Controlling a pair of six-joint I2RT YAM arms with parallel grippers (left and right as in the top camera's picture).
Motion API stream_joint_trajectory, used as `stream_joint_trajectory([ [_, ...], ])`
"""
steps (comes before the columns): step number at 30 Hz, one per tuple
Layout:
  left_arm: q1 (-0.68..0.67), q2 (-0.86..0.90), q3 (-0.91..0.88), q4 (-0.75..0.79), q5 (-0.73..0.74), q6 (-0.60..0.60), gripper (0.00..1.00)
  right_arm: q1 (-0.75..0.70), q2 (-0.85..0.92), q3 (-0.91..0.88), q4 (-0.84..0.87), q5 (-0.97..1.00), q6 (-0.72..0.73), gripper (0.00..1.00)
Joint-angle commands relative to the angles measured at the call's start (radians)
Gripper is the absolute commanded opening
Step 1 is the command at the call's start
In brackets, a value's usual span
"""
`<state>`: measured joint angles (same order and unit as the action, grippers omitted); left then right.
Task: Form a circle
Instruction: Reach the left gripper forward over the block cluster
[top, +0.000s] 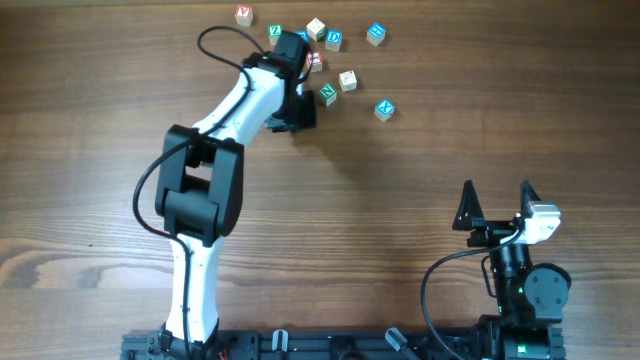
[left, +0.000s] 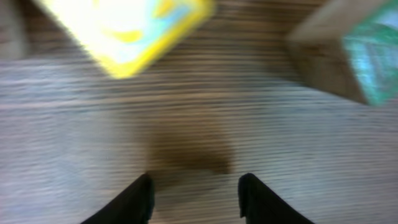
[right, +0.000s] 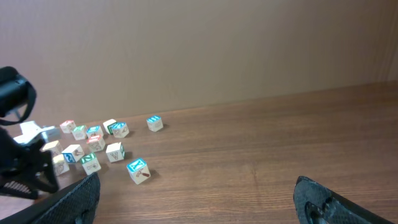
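Note:
Small wooden letter cubes lie in a loose cluster at the far middle of the table, and no tight circle shows among them. Among them are a green N cube (top: 327, 94), a pale cube (top: 347, 80), a red cube (top: 316, 62) and a blue cube (top: 334, 40). My left gripper (top: 303, 112) hangs just left of the green N cube and is open. Only bare wood lies between its fingertips (left: 196, 193). Its blurred wrist view shows a yellow-edged cube (left: 124, 31) and a green cube (left: 367, 56) ahead. My right gripper (top: 497, 205) stands open and empty at the near right.
Outlying cubes: a red one (top: 244, 15) at the far left, a blue one (top: 376, 34) at the far right, another blue one (top: 385, 109) nearest the middle. My left arm (top: 235, 105) covers part of the cluster. In the right wrist view the cubes (right: 93, 146) lie far left.

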<state>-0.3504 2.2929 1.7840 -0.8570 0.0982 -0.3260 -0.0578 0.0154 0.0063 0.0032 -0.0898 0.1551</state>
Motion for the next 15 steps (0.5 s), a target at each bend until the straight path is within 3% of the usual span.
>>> stream_joint_trajectory([
  [1, -0.014, 0.008, -0.006, 0.036, -0.092, -0.048, 0.68, -0.005, -0.008, -0.001, 0.003, -0.016, -0.01, 1.0],
  [10, 0.0, 0.008, -0.006, 0.188, -0.172, -0.102, 0.64, -0.005, -0.008, -0.001, 0.003, -0.016, -0.01, 1.0],
  [12, 0.0, 0.008, -0.006, 0.22, -0.186, -0.112, 0.56, -0.005, -0.008, -0.001, 0.003, -0.016, -0.01, 1.0],
  [15, 0.0, 0.008, -0.006, 0.23, -0.25, -0.158, 0.55, -0.005, -0.008, -0.001, 0.003, -0.016, -0.01, 1.0],
])
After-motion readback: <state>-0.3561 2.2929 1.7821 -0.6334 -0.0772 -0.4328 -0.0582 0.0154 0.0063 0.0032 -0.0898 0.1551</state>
